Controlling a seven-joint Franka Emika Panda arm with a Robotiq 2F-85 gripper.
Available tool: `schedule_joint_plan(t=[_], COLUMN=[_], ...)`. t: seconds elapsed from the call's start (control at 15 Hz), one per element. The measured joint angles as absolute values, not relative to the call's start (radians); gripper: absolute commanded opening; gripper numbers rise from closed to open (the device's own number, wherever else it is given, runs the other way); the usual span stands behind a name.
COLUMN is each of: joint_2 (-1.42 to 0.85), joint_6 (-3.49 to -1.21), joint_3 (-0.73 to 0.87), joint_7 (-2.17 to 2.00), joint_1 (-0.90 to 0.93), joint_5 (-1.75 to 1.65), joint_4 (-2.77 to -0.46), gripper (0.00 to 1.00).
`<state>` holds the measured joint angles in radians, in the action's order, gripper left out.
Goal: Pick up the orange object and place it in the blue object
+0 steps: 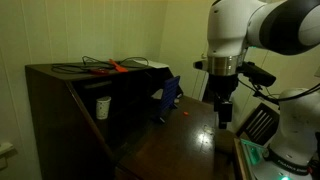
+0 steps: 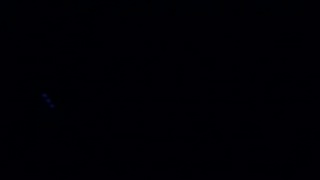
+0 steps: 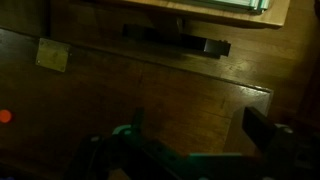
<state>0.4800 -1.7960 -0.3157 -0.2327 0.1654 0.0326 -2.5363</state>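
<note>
— Are the jaws holding anything?
— No. They hang spread apart and empty, pointing down over the bench (image 1: 180, 142).
— And the orange object (image 3: 5, 116)?
— It's on the bench at nine o'clock from the jaws in the wrist view, well apart, with bare wood between.
— The blue object (image 1: 168, 100)?
— Farther out at ten o'clock in an exterior view, standing by the dark cabinet (image 1: 60, 115). A white cup (image 1: 103, 106) sits in the shelf at its nine, and an orange-handled tool (image 1: 115, 67) lies on top. The remaining exterior camera shows only darkness.
</note>
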Motion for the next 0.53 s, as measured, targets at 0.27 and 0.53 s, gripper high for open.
schedule_joint_plan(t=[0.27,0.53], joint_2=[0.480,0.480], joint_6=[-1.796,-1.796], joint_3=[-0.316,-0.302], joint_7=[-0.233,-0.249], joint_1=[0.165,0.160], joint_5=[0.033,0.030], joint_4=[-2.536,-2.540], gripper=[1.00,1.00])
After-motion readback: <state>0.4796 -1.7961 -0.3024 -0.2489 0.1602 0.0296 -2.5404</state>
